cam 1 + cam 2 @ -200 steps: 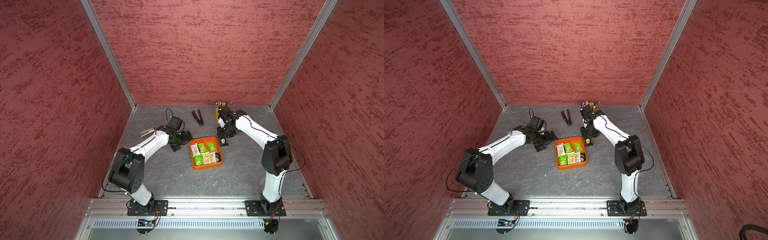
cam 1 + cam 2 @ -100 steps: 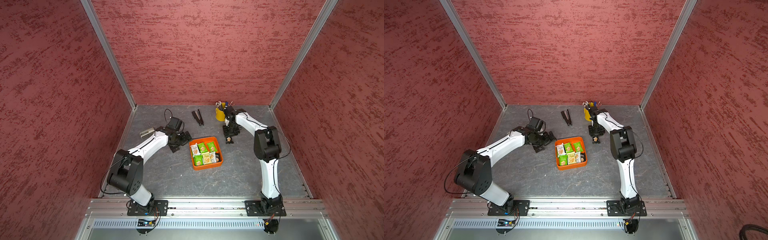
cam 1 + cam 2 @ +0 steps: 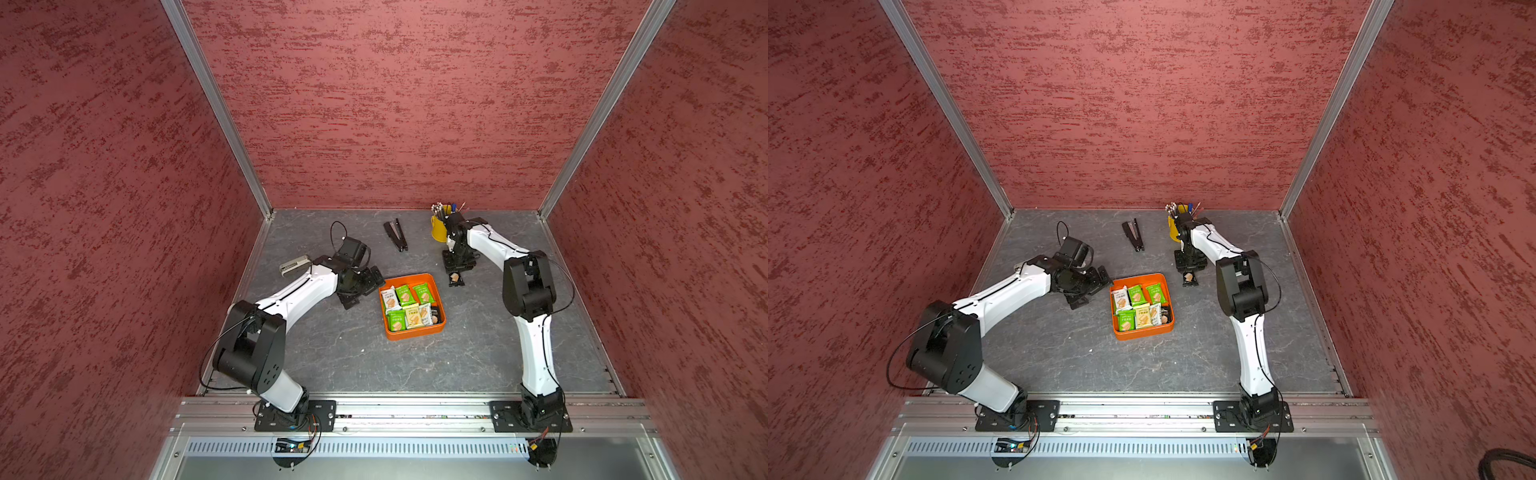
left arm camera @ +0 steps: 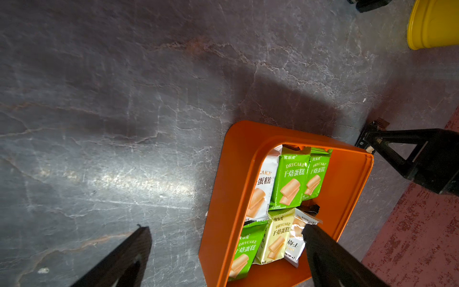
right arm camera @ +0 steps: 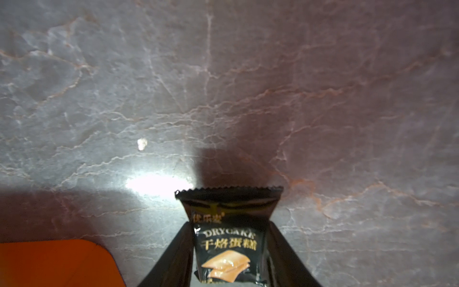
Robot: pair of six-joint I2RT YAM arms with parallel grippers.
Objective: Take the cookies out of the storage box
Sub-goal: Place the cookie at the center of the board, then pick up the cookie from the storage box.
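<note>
Right gripper (image 5: 229, 225) hangs low over the grey marbled tabletop (image 5: 223, 99). Just beside it, toward the left arm, sits the shallow square orange plastic storage box (image 3: 415, 332), where the other cookies (image 3: 409, 305), green, white and pale yellow sealed packets, lie. Its fingers pinch one small black cookie packet (image 5: 228, 248) by the sides. In the last second this arm folded its elbow inward and shifted slightly from the box, so I judge one cookie is out, ready for release. Left gripper (image 4: 226, 227), spread wide and empty, hovers over the box edge.
</note>
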